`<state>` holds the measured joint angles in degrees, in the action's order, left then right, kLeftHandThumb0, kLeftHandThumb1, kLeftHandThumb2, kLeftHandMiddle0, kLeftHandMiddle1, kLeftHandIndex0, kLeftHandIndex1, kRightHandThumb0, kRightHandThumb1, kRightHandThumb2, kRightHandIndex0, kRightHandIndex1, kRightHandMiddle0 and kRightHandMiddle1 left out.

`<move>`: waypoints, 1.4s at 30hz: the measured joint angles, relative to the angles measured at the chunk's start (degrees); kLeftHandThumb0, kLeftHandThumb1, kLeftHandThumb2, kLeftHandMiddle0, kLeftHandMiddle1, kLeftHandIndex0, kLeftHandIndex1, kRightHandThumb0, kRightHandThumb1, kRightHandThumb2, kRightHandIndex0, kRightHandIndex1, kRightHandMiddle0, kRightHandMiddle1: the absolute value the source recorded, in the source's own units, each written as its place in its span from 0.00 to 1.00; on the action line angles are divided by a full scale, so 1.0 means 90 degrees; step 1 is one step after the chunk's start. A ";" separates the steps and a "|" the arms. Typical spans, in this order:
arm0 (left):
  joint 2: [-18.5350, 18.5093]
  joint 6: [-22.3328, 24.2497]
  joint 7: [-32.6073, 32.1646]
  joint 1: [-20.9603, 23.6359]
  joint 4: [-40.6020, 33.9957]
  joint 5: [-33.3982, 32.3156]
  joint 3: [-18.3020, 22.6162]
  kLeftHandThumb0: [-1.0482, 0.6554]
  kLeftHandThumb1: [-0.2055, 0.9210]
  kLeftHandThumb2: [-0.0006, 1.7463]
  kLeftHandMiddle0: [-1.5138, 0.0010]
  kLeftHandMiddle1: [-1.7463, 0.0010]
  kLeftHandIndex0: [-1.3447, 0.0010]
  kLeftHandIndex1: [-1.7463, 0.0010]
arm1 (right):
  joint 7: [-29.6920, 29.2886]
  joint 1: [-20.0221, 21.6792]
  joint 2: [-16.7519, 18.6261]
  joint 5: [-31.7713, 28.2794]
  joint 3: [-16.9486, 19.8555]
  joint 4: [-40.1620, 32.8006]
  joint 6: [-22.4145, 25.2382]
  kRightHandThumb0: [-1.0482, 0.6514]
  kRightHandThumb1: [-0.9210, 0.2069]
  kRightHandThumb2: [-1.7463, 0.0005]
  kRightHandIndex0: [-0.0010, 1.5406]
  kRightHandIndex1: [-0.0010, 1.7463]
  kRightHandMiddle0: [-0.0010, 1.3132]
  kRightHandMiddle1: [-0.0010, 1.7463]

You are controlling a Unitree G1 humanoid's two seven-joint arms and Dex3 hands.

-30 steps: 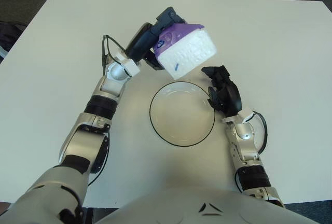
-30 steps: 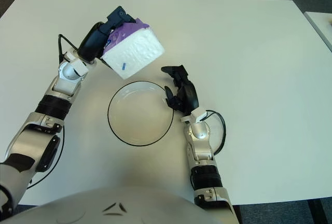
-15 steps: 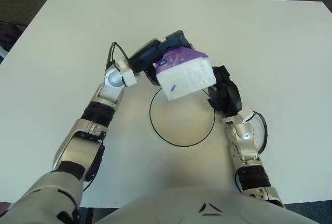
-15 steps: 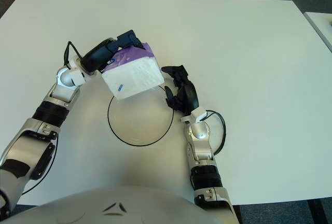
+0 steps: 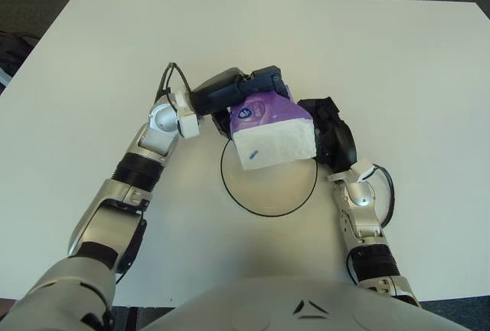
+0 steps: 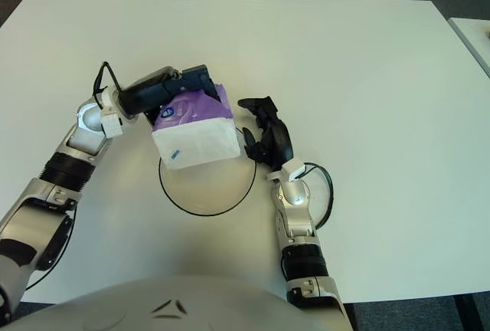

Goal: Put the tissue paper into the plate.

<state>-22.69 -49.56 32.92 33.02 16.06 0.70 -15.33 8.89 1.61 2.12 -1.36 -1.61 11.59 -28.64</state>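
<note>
Over the far edge of the plate (image 5: 253, 202) my left hand (image 5: 246, 92) held the tissue pack (image 5: 270, 133) clamped from its purple top, apparently not yet set down. My right hand (image 5: 331, 138) waited beside the rim, fingers loosely curled on nothing. Letting go off-centre, I judged, risked the pack tipping over the rim or knocking that hand.

Both views look forward and steeply down from the robot's head — the two eyes of one stereo pair, set slightly apart. Each takes in almost the whole white table (image 5: 398, 55) from fairly close, with the robot's chest along the bottom edge. They share nearly everything; the right eye view sits a little further right — a second table's corner (image 6: 476, 36) shows there.
</note>
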 measured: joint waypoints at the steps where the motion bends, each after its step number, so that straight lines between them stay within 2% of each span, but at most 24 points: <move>1: -0.0014 0.0012 0.0022 0.0000 -0.0025 0.0003 0.0000 0.61 0.30 0.87 0.50 0.02 0.61 0.00 | 0.0004 0.0000 0.0000 0.0000 0.0000 0.0001 0.0000 0.26 0.07 0.65 0.23 0.38 0.16 0.68; 7: -0.0090 0.0152 0.0092 -0.0001 -0.0145 0.0011 0.0000 0.61 0.31 0.87 0.50 0.02 0.62 0.00 | 0.0016 0.0001 0.0000 -0.0001 0.0003 0.0003 -0.0002 0.25 0.07 0.65 0.21 0.37 0.11 0.66; 16: -0.0112 0.0218 0.0102 -0.0001 -0.0248 0.0032 0.0001 0.61 0.31 0.87 0.51 0.01 0.62 0.00 | 0.0017 0.0001 0.0001 0.0000 0.0003 0.0003 -0.0002 0.25 0.07 0.65 0.21 0.37 0.14 0.68; 18: -0.0110 0.0217 0.0101 -0.0001 -0.0248 0.0052 0.0004 0.61 0.28 0.89 0.50 0.01 0.58 0.02 | 0.0016 0.0003 0.0002 0.0000 0.0003 0.0003 -0.0002 0.25 0.07 0.65 0.21 0.37 0.12 0.67; 19: -0.0107 0.0212 0.0099 -0.0001 -0.0247 0.0078 0.0010 0.61 0.32 0.85 0.52 0.00 0.59 0.05 | 0.0015 0.0006 0.0003 0.0001 0.0003 0.0004 -0.0002 0.24 0.07 0.65 0.20 0.36 0.11 0.67; 20: -0.0103 0.0202 0.0090 -0.0001 -0.0244 0.0112 0.0015 0.56 0.41 0.78 0.57 0.00 0.62 0.04 | 0.0014 0.0008 0.0003 0.0001 0.0003 0.0007 -0.0002 0.24 0.07 0.65 0.20 0.36 0.11 0.67; 21: -0.0094 0.0186 0.0056 -0.0001 -0.0238 0.0177 0.0028 0.50 0.56 0.66 0.65 0.00 0.67 0.02 | 0.0011 0.0010 0.0003 0.0001 0.0003 0.0009 -0.0002 0.24 0.06 0.65 0.20 0.35 0.10 0.67; 22: -0.0086 0.0178 0.0013 0.0000 -0.0232 0.0254 0.0038 0.46 0.66 0.58 0.70 0.00 0.71 0.02 | 0.0010 0.0013 0.0003 0.0002 0.0003 0.0012 -0.0002 0.23 0.05 0.66 0.20 0.35 0.09 0.66; 23: -0.0080 0.0175 -0.0014 0.0000 -0.0227 0.0308 0.0047 0.33 0.78 0.48 0.80 0.11 0.81 0.06 | 0.0009 0.0016 0.0003 0.0002 0.0003 0.0014 -0.0002 0.23 0.05 0.66 0.20 0.35 0.09 0.66; 24: -0.0078 0.0176 -0.0042 0.0000 -0.0225 0.0377 0.0055 0.29 0.82 0.44 0.84 0.15 0.85 0.07 | 0.0007 0.0018 0.0003 0.0003 0.0003 0.0016 -0.0002 0.23 0.04 0.66 0.20 0.35 0.09 0.66; 25: -0.0079 0.0177 -0.0069 0.0000 -0.0226 0.0455 0.0064 0.20 0.89 0.39 0.90 0.30 0.90 0.19 | 0.0006 0.0022 0.0003 0.0003 0.0003 0.0018 -0.0002 0.23 0.04 0.66 0.20 0.34 0.09 0.66; 26: -0.0082 0.0185 -0.0086 0.0000 -0.0226 0.0526 0.0072 0.17 0.91 0.37 0.92 0.36 0.92 0.24 | 0.0005 0.0026 0.0002 0.0003 0.0003 0.0022 -0.0001 0.23 0.03 0.67 0.20 0.34 0.09 0.66; 28: -0.0099 0.0198 -0.0096 0.0000 -0.0226 0.0646 0.0078 0.08 0.96 0.32 0.97 0.63 0.97 0.49 | 0.0004 0.0034 0.0002 0.0004 0.0002 0.0029 -0.0001 0.22 0.02 0.67 0.20 0.33 0.09 0.66; 32: -0.0181 0.0202 -0.0095 0.0001 -0.0229 0.0928 0.0078 0.02 0.99 0.30 0.99 0.90 0.99 0.76 | 0.0000 0.0045 0.0001 0.0009 0.0000 0.0040 -0.0001 0.22 0.00 0.68 0.21 0.33 0.10 0.67; 35: -0.0278 0.0200 -0.0094 0.0002 -0.0229 0.1128 0.0078 0.01 1.00 0.29 1.00 0.96 1.00 0.84 | -0.0009 0.0047 0.0001 0.0014 -0.0001 0.0044 -0.0001 0.21 0.00 0.68 0.22 0.33 0.10 0.67; 39: -0.0411 0.0159 -0.0094 0.0004 -0.0222 0.1315 0.0078 0.00 1.00 0.28 1.00 0.99 1.00 0.90 | -0.0023 0.0059 0.0000 0.0015 0.0000 0.0057 -0.0002 0.21 0.00 0.67 0.24 0.34 0.12 0.67; 42: -0.0513 0.0011 -0.0092 0.0027 -0.0177 0.1402 0.0074 0.00 1.00 0.19 1.00 1.00 1.00 0.95 | -0.0052 0.0089 0.0000 0.0014 0.0003 0.0084 -0.0003 0.21 0.00 0.68 0.25 0.35 0.16 0.69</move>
<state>-27.31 -49.47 32.09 33.26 14.46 13.32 -14.66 8.42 2.41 2.11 -1.23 -1.58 12.35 -28.67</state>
